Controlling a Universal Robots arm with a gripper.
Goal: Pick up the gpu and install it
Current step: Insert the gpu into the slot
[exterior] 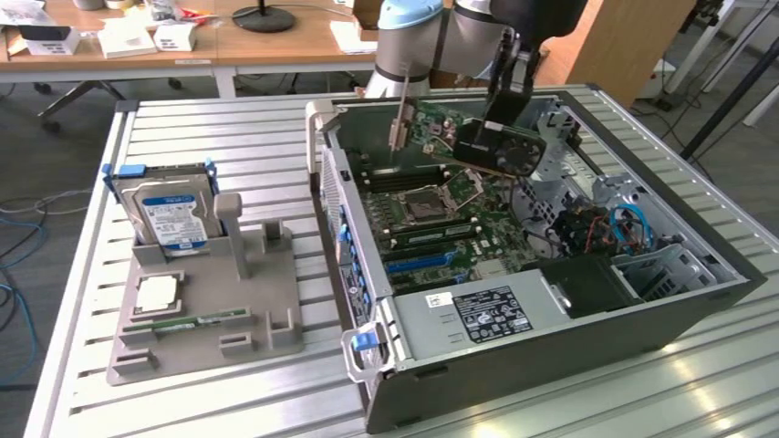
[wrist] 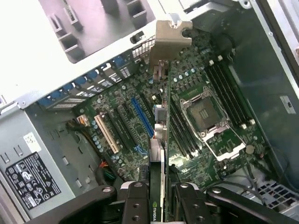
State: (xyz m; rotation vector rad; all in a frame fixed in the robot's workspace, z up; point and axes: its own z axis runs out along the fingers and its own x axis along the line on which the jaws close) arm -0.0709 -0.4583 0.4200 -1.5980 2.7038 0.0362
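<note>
Thin flat green gpu (exterior: 502,151) w/ black face & silver end bracket is held edge-on above green motherboard (exterior: 426,214) in open grey PC case (exterior: 585,351); black gripper (wrist: 161,192) is half-closed on its top edge; judged light, stiff, fragile, so best gripped by board edges, not components

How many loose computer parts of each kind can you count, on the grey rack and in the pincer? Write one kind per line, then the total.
hard drive: 1
processor chip: 1
memory stick: 1
graphics card, gripped in the pincer above the open case: 1
Total: 4
</note>
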